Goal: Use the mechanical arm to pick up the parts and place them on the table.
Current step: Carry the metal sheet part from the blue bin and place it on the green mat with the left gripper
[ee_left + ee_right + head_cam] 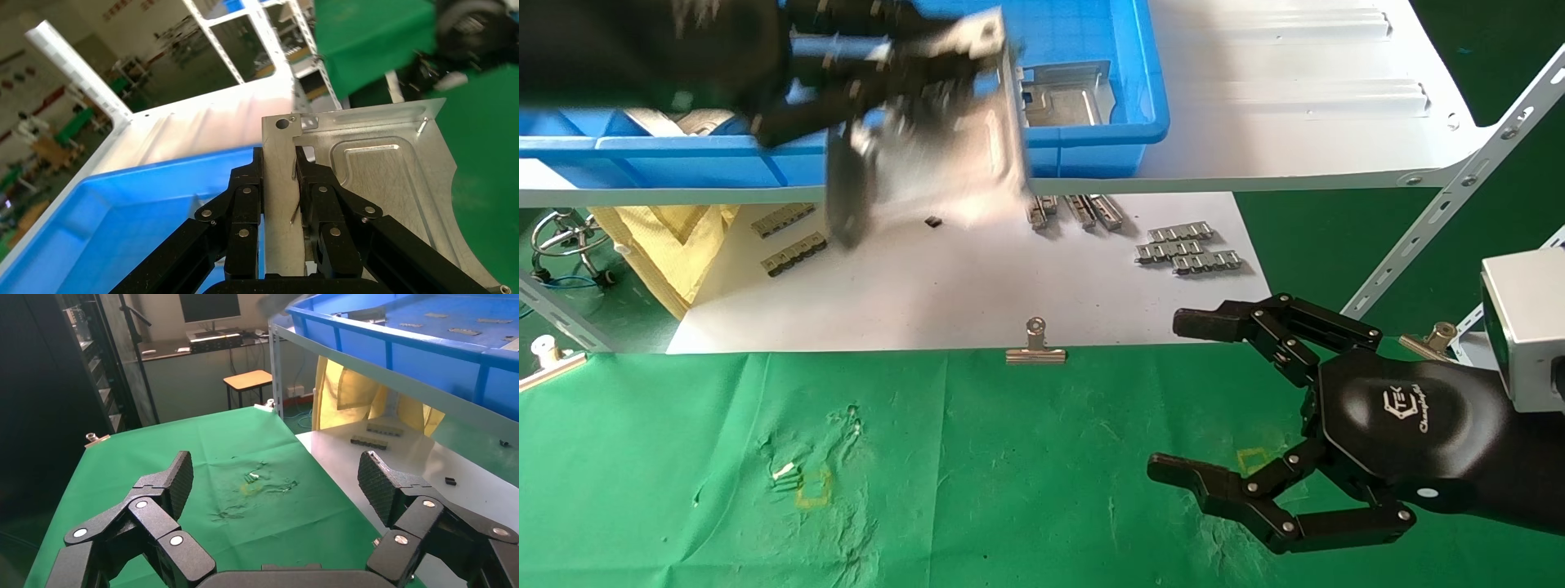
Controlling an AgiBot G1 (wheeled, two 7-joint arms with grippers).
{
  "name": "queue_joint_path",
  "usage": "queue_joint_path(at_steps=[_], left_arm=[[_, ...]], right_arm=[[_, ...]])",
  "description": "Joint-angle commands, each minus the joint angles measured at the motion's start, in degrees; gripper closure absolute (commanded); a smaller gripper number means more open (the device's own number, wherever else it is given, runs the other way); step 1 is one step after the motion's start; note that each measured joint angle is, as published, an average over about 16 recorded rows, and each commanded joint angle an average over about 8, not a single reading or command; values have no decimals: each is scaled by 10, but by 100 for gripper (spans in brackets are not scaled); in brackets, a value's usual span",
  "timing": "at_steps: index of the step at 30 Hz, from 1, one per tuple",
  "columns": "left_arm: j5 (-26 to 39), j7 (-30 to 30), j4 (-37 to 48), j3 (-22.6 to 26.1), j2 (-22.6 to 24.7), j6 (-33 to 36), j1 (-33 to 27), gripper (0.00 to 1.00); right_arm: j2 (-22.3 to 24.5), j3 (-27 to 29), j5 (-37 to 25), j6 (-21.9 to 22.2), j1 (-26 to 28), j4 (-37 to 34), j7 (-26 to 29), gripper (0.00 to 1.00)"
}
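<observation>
My left gripper (pixel 910 86) is shut on a silver sheet-metal part (pixel 944 155) and holds it in the air over the front wall of the blue bin (pixel 1091 139). In the left wrist view the fingers (pixel 243 202) clamp the part's bent-up flange (pixel 278 177), and its grooved plate (pixel 392 177) hangs to one side. Another part (pixel 1062 98) lies in the bin. My right gripper (pixel 1173 396) is open and empty, hovering high over the green table (pixel 1009 490) at the right; it also shows in the right wrist view (pixel 275 484).
The bin stands on a white metal shelf (pixel 1295 98) with slanted struts at right. Below it a white sheet (pixel 977 286) bears small grey toothed strips (pixel 1185 245). A silver binder clip (pixel 1035 347) sits at the cloth's edge. Yellow cloth (pixel 674 245) lies at left.
</observation>
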Motion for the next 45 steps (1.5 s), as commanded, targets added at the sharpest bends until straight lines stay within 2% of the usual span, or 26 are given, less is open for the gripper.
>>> queue_joint_path(at_steps=[1, 5, 8, 18, 27, 29, 35, 37, 45], left_arm=[[-34, 9, -62, 10, -26, 4, 31, 100], [-80, 38, -157, 54, -90, -2, 96, 100], [-69, 76, -168, 89, -114, -8, 121, 100], [-4, 204, -28, 161, -104, -15, 150, 100], [17, 253, 60, 198, -78, -15, 162, 100], [21, 262, 73, 205, -72, -17, 163, 92], [35, 290, 110, 220, -53, -19, 158, 19], [37, 298, 123, 224, -47, -19, 156, 2], [36, 325, 169, 229, -31, -18, 152, 0]], right_arm=[[0, 0, 0, 0, 0, 0, 0, 0], [0, 0, 0, 0, 0, 0, 0, 0], [0, 0, 0, 0, 0, 0, 0, 0], [0, 0, 0, 0, 0, 0, 0, 0], [0, 0, 0, 0, 0, 0, 0, 0], [0, 0, 0, 0, 0, 0, 0, 0], [0, 0, 0, 0, 0, 0, 0, 0], [0, 0, 0, 0, 0, 0, 0, 0], [0, 0, 0, 0, 0, 0, 0, 0]])
